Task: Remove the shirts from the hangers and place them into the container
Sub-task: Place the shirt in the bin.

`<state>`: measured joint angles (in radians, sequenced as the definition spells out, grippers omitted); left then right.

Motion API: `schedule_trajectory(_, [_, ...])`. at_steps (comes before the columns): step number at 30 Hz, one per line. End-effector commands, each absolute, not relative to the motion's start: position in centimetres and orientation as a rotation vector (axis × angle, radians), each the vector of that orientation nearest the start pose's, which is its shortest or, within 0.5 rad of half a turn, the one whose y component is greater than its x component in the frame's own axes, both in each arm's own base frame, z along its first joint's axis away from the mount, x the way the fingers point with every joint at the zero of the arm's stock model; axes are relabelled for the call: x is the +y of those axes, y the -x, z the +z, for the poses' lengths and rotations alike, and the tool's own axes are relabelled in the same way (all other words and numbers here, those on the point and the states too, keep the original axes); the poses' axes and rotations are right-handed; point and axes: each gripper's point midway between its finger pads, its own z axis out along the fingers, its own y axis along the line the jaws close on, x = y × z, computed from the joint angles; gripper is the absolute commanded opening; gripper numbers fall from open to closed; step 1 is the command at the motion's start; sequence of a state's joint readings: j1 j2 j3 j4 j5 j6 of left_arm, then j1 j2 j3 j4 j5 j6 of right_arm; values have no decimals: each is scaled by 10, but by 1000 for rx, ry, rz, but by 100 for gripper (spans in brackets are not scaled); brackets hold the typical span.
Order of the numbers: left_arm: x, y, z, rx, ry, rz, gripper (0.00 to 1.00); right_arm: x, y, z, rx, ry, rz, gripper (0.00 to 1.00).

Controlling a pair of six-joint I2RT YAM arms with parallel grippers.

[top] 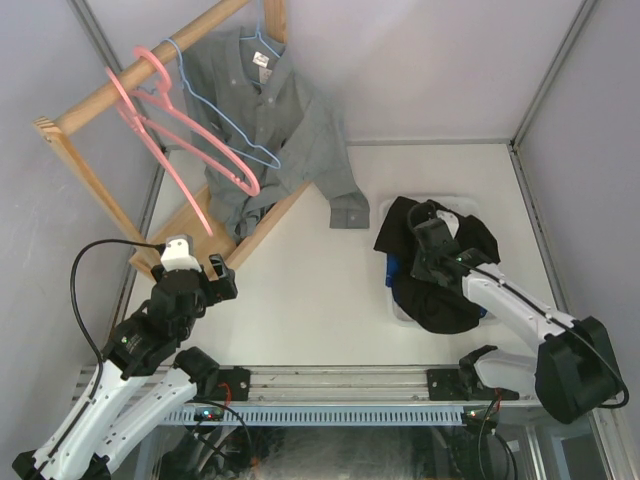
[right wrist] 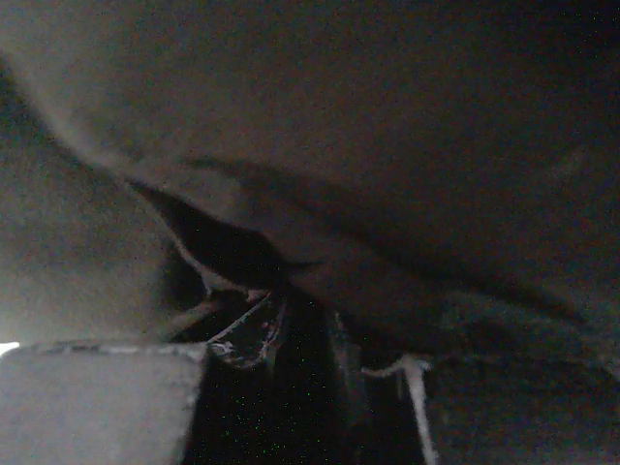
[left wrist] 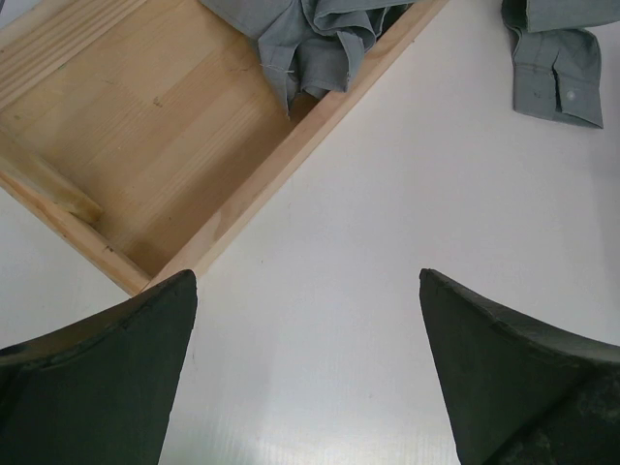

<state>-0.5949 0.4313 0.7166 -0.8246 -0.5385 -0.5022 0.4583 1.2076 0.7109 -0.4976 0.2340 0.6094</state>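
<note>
Right gripper [top: 425,218] on black shirt [top: 445,300] in basket [top: 399,314], grip hidden: let go fully, lift straight. Left gripper [left wrist: 308,281] gapes open.

A grey shirt [top: 270,110] drapes the pale wooden rack [top: 200,32] beside pink hangers [top: 133,104] and a light-blue hanger [top: 228,122]; right of the rack, a black shirt [top: 437,305] covers blue cloth [top: 393,270] in the white container [top: 397,313].

I can't read my right claw [top: 428,224]: its wrist view is only dark, blurred cloth, the jaws lost in the black shirt [top: 445,303], which buries most of the container [top: 399,314] beneath it.
</note>
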Motion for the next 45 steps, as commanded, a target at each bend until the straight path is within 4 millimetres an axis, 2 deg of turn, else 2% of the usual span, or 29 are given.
schedule_trajectory(1, [-41, -195, 202, 1995, 219, -118, 100, 88, -247, 73, 2525, -289, 117, 19])
schedule_trajectory(3, [-41, -195, 202, 1995, 218, -120, 100, 72, -253, 73, 2506, -321, 90, 23])
schedule_trajectory(4, [-41, -195, 202, 1995, 219, -119, 100, 66, -253, 65, 2523, -316, 99, 30])
schedule_trajectory(9, [-41, -194, 202, 1992, 220, -121, 100, 69, -248, 30, 2656, -386, 265, 34])
schedule_trajectory(11, [-40, -194, 203, 1989, 223, -120, 100, 59, -255, 27, 2641, -446, 223, 35])
schedule_trajectory(13, [-40, -194, 203, 1987, 225, -121, 100, 53, -265, 34, 2597, -500, 242, 39])
schedule_trajectory(16, [-40, -194, 203, 1987, 223, -123, 100, 41, -282, 64, 2517, -502, 221, 41])
schedule_trajectory(20, [-41, -194, 203, 1991, 220, -124, 100, 33, -306, 130, 2341, -397, 197, 49])
schedule_trajectory(24, [-41, -195, 203, 1991, 221, -123, 100, 51, -307, 195, 2188, -225, 320, 58])
schedule_trajectory(28, [-40, -195, 203, 1991, 223, -119, 100, 73, -294, 242, 2047, -94, 459, 63])
schedule_trajectory(33, [-41, -195, 202, 1995, 218, -120, 100, 96, -277, 271, 1967, -18, 617, 64])
schedule_trajectory(37, [-42, -195, 203, 1995, 216, -124, 100, 139, -259, 306, 1831, 151, 901, 64])
schedule_trajectory(39, [-42, -195, 203, 1995, 214, -126, 100, 156, -256, 321, 1769, 219, 978, 64])
schedule_trajectory(42, [-42, -195, 203, 1991, 215, -127, 100, 182, -255, 339, 1667, 336, 1013, 63])
schedule_trajectory(45, [-41, -195, 203, 1988, 217, -127, 100, 207, -263, 350, 1559, 443, 939, 63])
